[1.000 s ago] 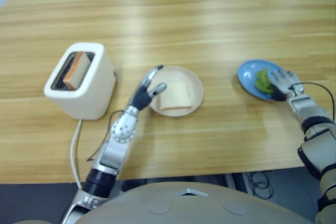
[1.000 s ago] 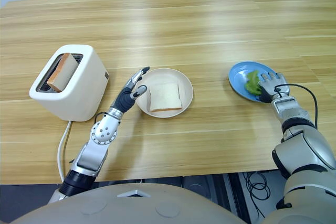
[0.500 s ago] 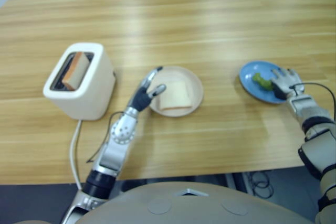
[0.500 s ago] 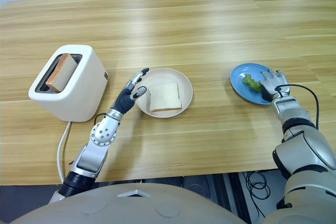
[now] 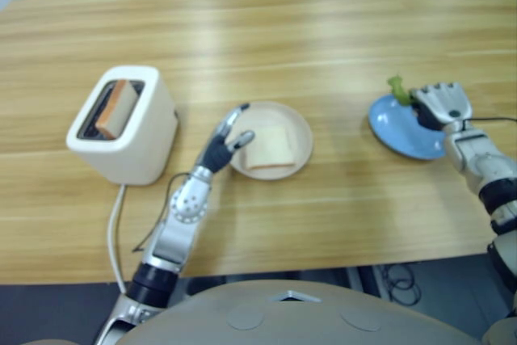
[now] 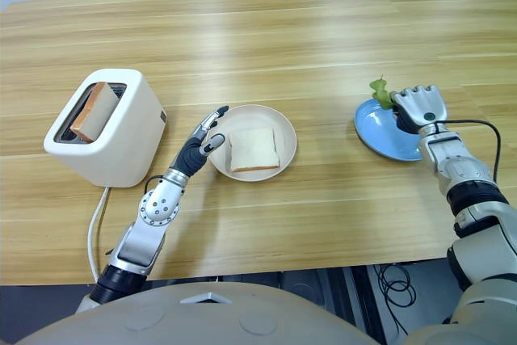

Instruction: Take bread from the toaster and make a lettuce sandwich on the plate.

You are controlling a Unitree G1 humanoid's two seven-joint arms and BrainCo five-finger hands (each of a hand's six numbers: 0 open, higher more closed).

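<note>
One green lettuce leaf [image 6: 377, 86] is clamped in the right robot hand [image 6: 422, 107], the square white bread slice [image 6: 254, 149] lying well to its left.

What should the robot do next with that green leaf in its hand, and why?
Probably carry it to its left, over to the round plate, and lay it on the bread slice. The right hand grips the lettuce above the blue plate, the slice lies bare, and the left hand rests open beside the round plate, out of the way.
</note>
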